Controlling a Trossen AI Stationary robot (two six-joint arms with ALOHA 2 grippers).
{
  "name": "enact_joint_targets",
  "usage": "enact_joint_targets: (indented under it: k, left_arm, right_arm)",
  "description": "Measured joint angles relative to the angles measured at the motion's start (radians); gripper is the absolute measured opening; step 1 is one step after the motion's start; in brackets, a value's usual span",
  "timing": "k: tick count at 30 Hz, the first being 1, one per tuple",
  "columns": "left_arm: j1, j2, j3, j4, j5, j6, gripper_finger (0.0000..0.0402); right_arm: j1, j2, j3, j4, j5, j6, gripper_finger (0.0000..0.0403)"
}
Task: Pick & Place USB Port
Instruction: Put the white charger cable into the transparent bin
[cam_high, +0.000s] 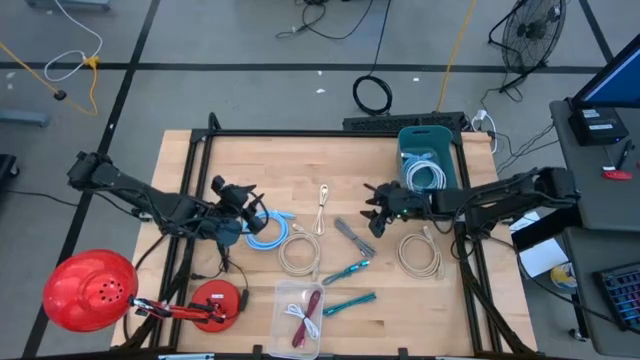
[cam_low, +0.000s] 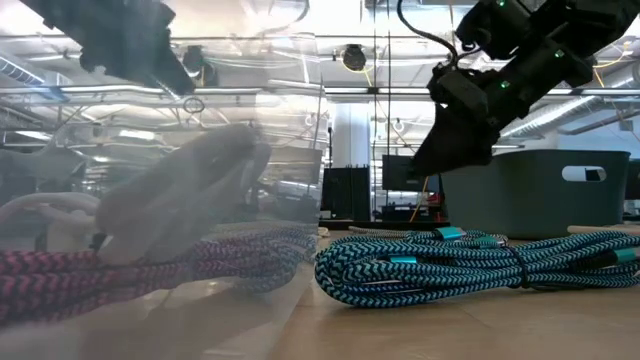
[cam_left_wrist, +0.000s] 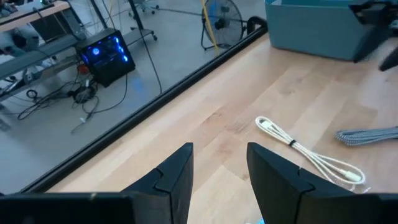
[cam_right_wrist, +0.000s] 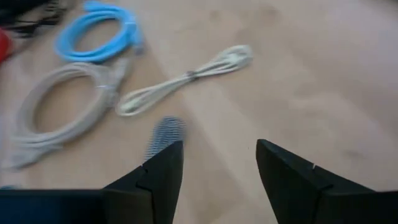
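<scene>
Right gripper (cam_high: 378, 207): spread, empty, above grey cable (cam_high: 352, 238).
Left gripper (cam_high: 262, 208): spread, empty, by blue cable (cam_high: 266, 234).
Room: a white cable on the wood between.

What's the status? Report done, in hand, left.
Done: a white cable lies in the teal bin.
In hand: nothing; the right end effector is open above the grey braided cable.
Left: that cable, the blue coil and others on the table.

A robotics lab or workshop, it seems: around the wooden table (cam_high: 240, 300) lie concrete floor, trailing cables, a floor fan (cam_high: 530, 35), a glowing computer tower (cam_left_wrist: 106, 53), and overhead trusses.
</scene>
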Motion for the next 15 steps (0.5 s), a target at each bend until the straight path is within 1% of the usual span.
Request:
enact_joint_targets:
  k: [2, 6, 10, 15]
  left_arm:
    - [0.015, 0.012, 0.0, 0.0, 0.012, 0.0, 0.0154]
    - [0.036, 0.022, 0.0, 0.0, 0.031, 0.003, 0.0154]
    - [0.04, 0.022, 0.0, 0.0, 0.034, -0.003, 0.0154]
    - [0.04, 0.022, 0.0, 0.001, 0.034, -0.007, 0.0154]
  right_arm:
    - [0.021, 0.023, 0.0, 0.041, -0.019, 0.013, 0.0197]
    - [0.068, 0.066, 0.0, 0.116, -0.02, 0.02, 0.0197]
    - [0.096, 0.095, 0.012, 0.121, -0.019, 0.02, 0.0197]
    - [0.104, 0.108, 0.037, 0.123, -0.018, 0.016, 0.0197]
